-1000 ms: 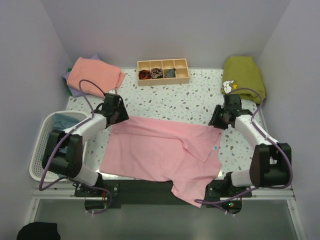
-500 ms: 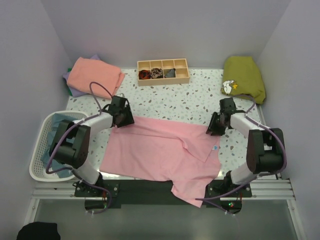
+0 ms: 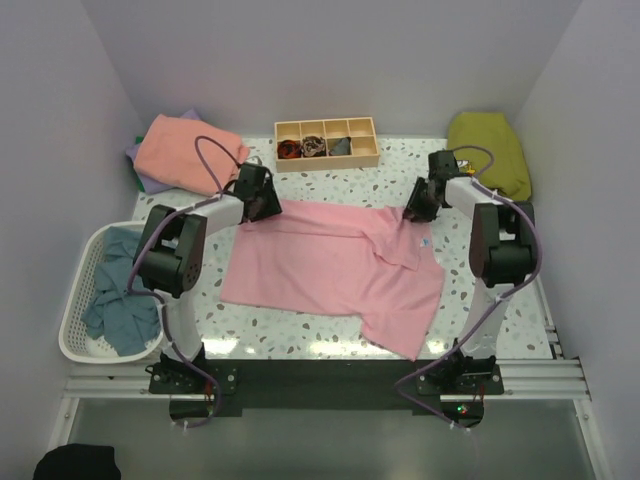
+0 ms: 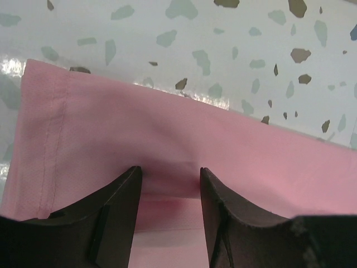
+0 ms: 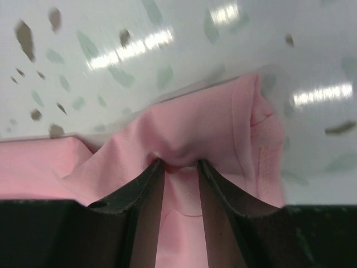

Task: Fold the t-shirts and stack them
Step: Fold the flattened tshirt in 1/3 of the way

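A light pink t-shirt [image 3: 330,265] lies spread on the speckled table, one sleeve trailing toward the near right. My left gripper [image 3: 262,205] is part open on its far left edge; the left wrist view shows the hem [image 4: 167,134] between my fingers [image 4: 170,178]. My right gripper [image 3: 412,212] is part open on the far right corner, the cloth [image 5: 184,128] bunched at its fingertips [image 5: 178,164]. A folded salmon-coral t-shirt [image 3: 188,150] lies on a lavender one [image 3: 140,178] at the back left. A teal-blue t-shirt [image 3: 115,300] fills the basket.
A white laundry basket [image 3: 75,300] stands at the left edge. A compartmented wooden tray [image 3: 326,143] with small dark items sits at the back centre. An olive-green garment [image 3: 488,150] lies at the back right. Walls close in on three sides.
Both arms have reached toward the far side and dragged the pink t-shirt with them. It has come off the near edge and now lies farther up the table.
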You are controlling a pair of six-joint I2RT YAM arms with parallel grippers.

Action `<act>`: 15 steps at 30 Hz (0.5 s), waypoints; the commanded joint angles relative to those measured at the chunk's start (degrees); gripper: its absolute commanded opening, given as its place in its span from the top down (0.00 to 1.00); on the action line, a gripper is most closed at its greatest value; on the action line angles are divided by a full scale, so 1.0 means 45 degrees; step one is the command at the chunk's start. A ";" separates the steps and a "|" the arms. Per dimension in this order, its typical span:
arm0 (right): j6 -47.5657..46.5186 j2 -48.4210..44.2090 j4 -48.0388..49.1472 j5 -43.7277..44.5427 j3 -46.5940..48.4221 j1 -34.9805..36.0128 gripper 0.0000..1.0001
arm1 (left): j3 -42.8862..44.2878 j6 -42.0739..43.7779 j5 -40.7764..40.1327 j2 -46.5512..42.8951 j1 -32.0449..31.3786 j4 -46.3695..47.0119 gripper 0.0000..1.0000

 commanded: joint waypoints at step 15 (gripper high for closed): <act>-0.0492 0.4135 -0.1348 0.2677 0.5094 -0.0242 0.64 | 0.1265 0.0073 -0.2517 0.1711 0.0544 -0.2598 0.48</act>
